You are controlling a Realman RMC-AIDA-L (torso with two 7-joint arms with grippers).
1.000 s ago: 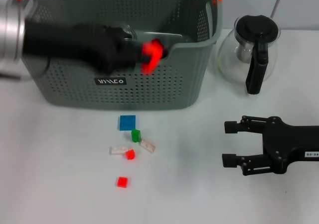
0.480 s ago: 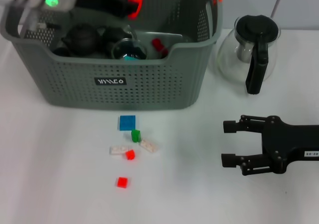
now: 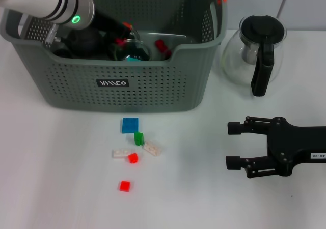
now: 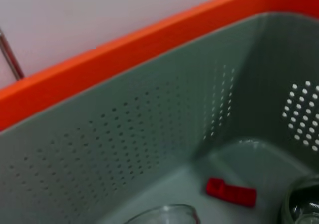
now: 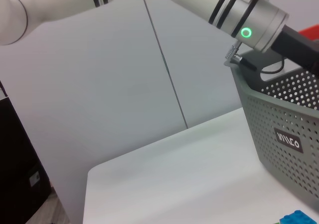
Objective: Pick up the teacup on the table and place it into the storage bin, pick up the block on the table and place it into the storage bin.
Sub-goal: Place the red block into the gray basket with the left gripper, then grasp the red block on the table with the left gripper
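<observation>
1. Storage bin (image 3: 127,84): upper left of head view; holds glassware and a red block (image 3: 162,46).
2. Left end effector (image 3: 120,31): reaching inside bin; finger state cannot be told.
3. Right end effector (image 3: 233,146): lower right above the surface (image 3: 61,188), open, empty.
4. Loose blocks (image 3: 133,147): lower centre, in front of the bin, between both arms and left of the right end effector.

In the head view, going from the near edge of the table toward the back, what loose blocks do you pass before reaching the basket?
Lone red block → red block → white block → white block → green block → blue block → storage bin.
</observation>
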